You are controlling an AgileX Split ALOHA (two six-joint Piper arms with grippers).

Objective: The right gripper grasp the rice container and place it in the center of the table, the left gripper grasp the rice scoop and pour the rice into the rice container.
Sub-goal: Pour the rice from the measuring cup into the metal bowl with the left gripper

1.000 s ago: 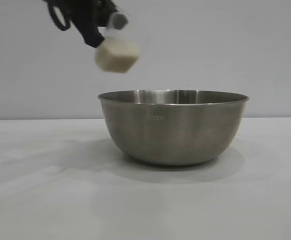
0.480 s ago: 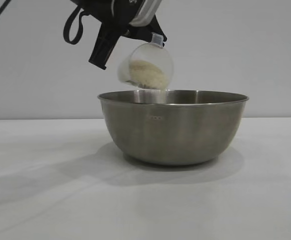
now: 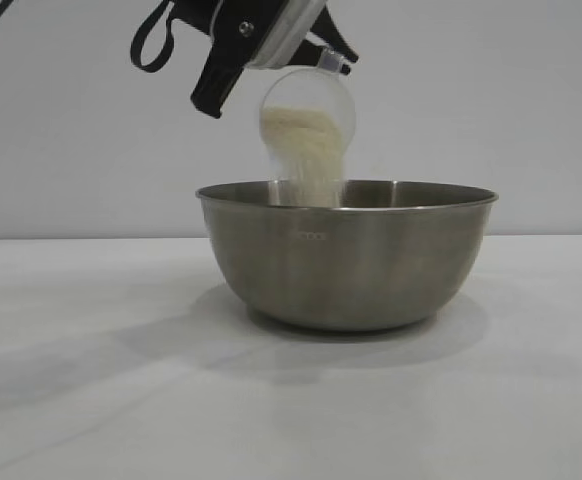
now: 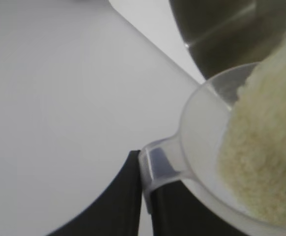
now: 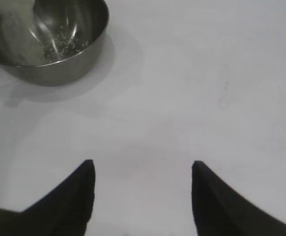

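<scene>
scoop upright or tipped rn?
Tipped. The rice scoop faces sideways in the left end effector; rice streams into the rice container.

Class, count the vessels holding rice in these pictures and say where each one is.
2: the rice scoop, tipped in the left gripper above the bowl, and the rice container standing on the table. None seem hidden.

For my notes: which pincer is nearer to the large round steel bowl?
Left. The left pincer holds the translucent plastic cup above the large round steel bowl; the right pincer hovers open, away from it.
</scene>
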